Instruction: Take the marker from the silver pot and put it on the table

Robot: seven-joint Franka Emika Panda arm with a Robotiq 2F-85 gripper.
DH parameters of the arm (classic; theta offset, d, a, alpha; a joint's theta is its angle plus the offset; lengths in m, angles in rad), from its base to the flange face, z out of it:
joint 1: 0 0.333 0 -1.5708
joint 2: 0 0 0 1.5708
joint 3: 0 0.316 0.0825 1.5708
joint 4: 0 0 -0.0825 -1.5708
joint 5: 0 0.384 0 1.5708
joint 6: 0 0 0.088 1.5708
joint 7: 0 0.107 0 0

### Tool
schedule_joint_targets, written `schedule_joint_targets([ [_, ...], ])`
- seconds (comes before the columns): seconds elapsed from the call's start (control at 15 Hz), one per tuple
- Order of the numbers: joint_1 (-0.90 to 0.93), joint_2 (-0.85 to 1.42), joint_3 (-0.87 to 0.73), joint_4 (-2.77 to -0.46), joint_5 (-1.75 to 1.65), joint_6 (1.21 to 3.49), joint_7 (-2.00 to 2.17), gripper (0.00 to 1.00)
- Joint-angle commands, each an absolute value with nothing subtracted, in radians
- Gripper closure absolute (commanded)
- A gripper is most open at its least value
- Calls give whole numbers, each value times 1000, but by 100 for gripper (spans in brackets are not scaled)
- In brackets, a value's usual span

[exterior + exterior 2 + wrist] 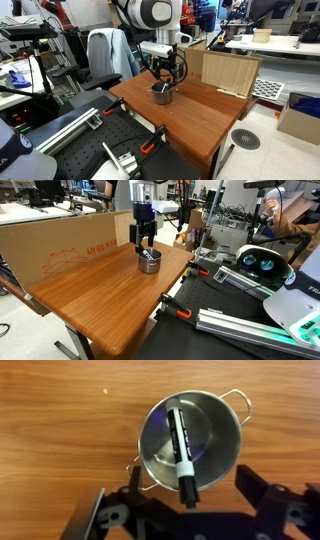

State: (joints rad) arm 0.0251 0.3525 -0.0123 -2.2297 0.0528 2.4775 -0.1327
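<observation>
The silver pot point(193, 442) stands on the reddish-brown table point(60, 430). The marker point(181, 448) leans inside it, black with a white band, its near end sticking over the rim toward me. My gripper point(187, 488) hangs directly above the pot, fingers open to either side of the pot's near rim, holding nothing. In both exterior views the gripper point(165, 78) point(146, 246) hovers just over the pot point(162, 94) point(149, 262) near the table's far part point(190, 115) point(100, 295).
A pale cardboard sheet point(60, 242) stands along one table edge, also visible in an exterior view point(230, 72). Black-and-silver rails and clamps point(90, 130) point(240, 315) lie beside the table. A chair with a white garment point(105, 55) stands behind.
</observation>
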Motion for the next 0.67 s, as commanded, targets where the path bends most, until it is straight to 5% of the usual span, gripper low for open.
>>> schedule_joint_targets([
  [0.0,18,393,-2,-2193,22,2495,-114,26],
  [0.6,7,383,1,-2167,23,2487,-131,93],
])
